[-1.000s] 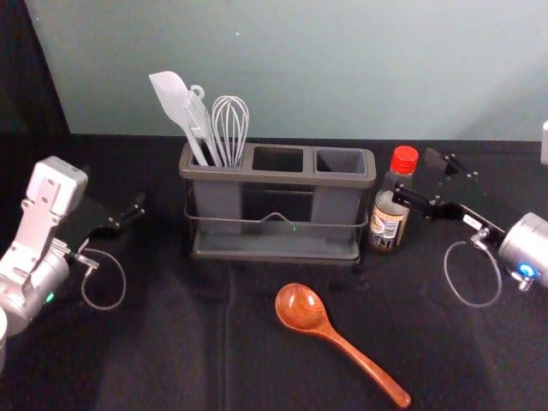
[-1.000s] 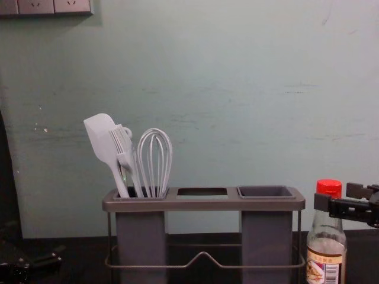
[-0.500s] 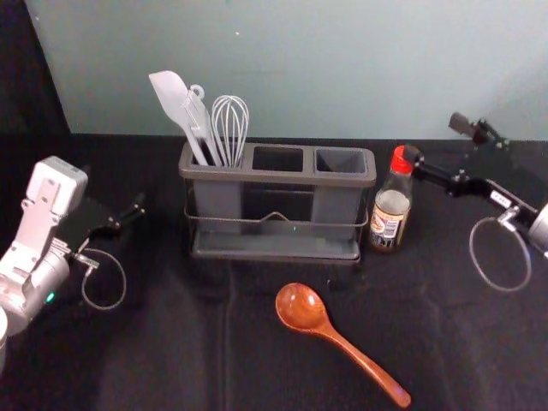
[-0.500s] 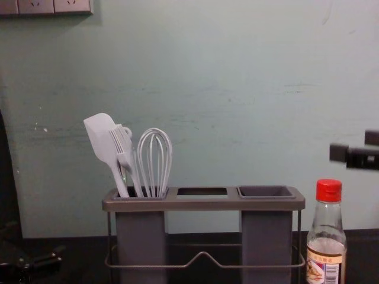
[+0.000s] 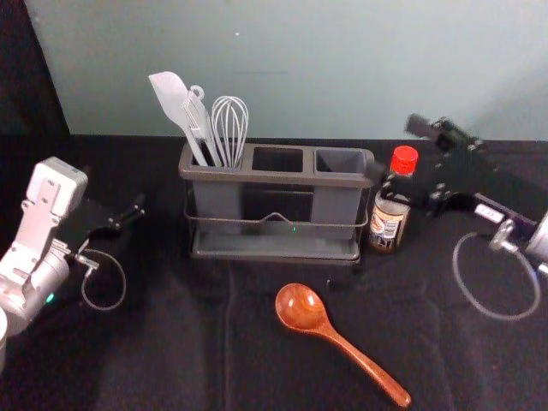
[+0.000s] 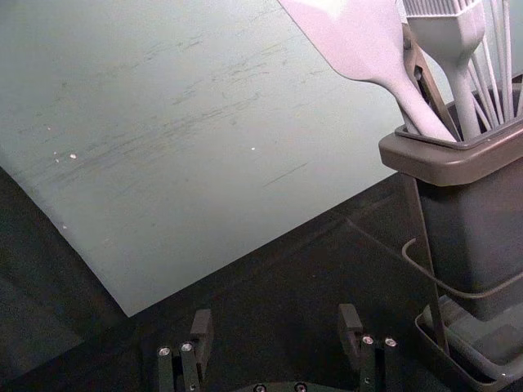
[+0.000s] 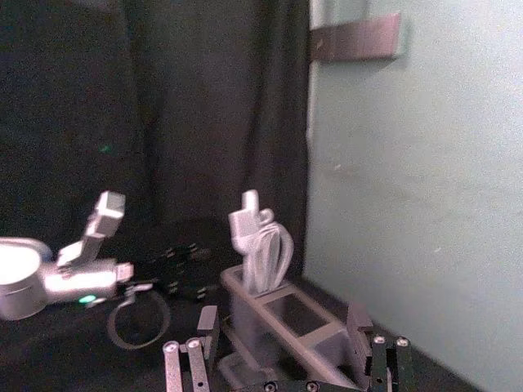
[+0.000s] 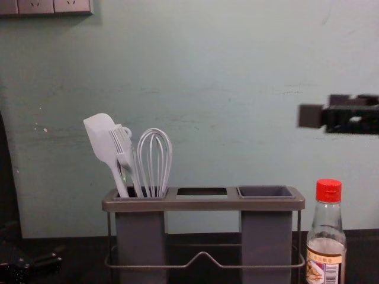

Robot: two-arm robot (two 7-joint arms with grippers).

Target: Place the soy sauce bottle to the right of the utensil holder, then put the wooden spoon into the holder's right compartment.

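While the right claw [image 5: 397, 151] hangs with its fingers apart above the soy sauce bottle [image 5: 387, 224] at right of frame, the left claw [image 5: 115, 193], also parted, is at left. Upright, the bottle stands just right of the utensil holder [image 5: 218, 175]; the wooden spoon [image 5: 301, 308] lies on the dark tabletop [image 5: 154, 351], lower center.
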